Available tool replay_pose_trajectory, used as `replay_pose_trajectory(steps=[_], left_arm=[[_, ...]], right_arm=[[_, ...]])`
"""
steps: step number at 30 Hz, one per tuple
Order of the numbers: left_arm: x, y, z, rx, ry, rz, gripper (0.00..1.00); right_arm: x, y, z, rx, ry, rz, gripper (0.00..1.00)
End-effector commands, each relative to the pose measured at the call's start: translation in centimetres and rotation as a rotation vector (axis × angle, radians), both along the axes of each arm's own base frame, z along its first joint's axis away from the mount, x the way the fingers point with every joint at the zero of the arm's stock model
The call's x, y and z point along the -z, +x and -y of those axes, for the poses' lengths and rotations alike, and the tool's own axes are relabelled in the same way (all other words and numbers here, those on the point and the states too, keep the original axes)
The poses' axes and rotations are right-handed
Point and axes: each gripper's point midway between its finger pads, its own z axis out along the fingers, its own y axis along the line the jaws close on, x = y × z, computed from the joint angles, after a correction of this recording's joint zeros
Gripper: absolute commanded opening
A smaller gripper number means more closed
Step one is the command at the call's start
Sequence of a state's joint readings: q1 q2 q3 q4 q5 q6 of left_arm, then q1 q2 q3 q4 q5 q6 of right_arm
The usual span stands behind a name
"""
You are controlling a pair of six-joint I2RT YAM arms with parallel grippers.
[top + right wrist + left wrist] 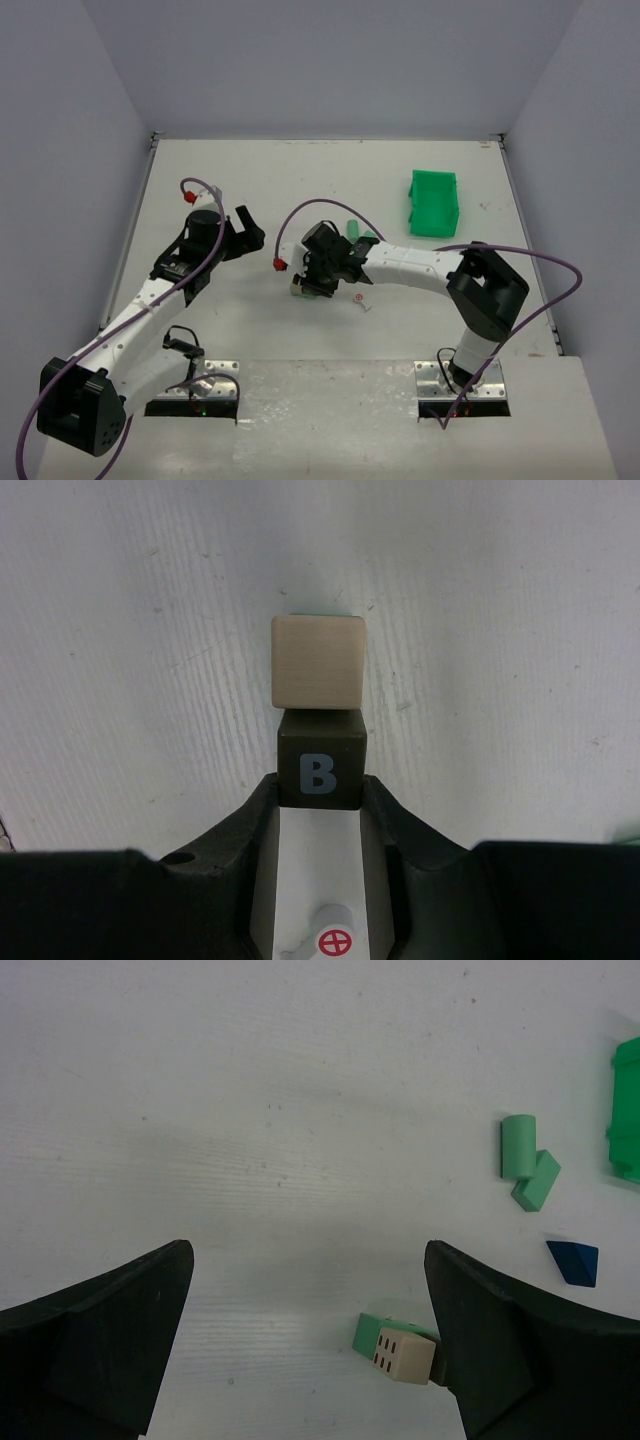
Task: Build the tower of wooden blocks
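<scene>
My left pincer hangs over the left half of the worktop, jaws spread wide with nothing between them.

Just to its right, near the middle, is the start of the tower. A tan cube seems to sit on a green block, of which only an edge shows from above. My right pincer is right at that stack. It is closed narrow on a dark block marked with a letter B, gripped by two opposite side faces. In my wrist view the dark block lies close against the tan cube's near side. I cannot tell whether it touches the cube or hangs above it.

Further right and farther back lie the loose pieces. A green cylinder has a second green block touching its end, and a blue wedge lies a little apart from them. A green bin stands toward the far right.

I judge these pieces light, stiff and smooth-painted. A modest squeeze on flat, parallel faces, taken at the middle, should hold them without twisting. The wedge wants its two flat sides, never the slope, where my pads would slide. The cylinder may roll if nudged. The stack is narrow, so a sideways bump while setting a block down could topple it.
</scene>
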State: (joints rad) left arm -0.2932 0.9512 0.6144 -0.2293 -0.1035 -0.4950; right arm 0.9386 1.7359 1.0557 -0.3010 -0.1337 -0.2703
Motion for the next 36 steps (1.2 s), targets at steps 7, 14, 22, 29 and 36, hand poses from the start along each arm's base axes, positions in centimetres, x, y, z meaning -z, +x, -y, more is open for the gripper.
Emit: replay_pose_trajectory(steps=[7, 14, 22, 29, 36], left_arm=[[-1.0, 0.5, 0.4, 0.011, -0.013, 0.039, 1.0], [-0.9, 0.5, 0.5, 0.013, -0.014, 0.037, 1.0], [-0.9, 0.5, 0.7, 0.028, -0.021, 0.035, 1.0], [-0.8, 0.6, 1.2, 0.045, -0.03, 0.03, 1.0], [-0.4, 0.0, 1.6, 0.049, -0.071, 0.006, 1.0]], right_arm=[[-1.0, 0.8, -1.5, -0.006, 0.025, 0.021, 0.3], [-1.0, 0.9, -1.4, 0.001, 0.022, 0.02, 0.34], [-1.3, 0.9, -1.6, -0.007, 0.038, 0.026, 0.46], [-1.9, 1.0, -1.6, 0.004, 0.046, 0.032, 0.67], [-3.6, 0.4, -1.2, 0.027, 0.093, 0.037, 0.99]])
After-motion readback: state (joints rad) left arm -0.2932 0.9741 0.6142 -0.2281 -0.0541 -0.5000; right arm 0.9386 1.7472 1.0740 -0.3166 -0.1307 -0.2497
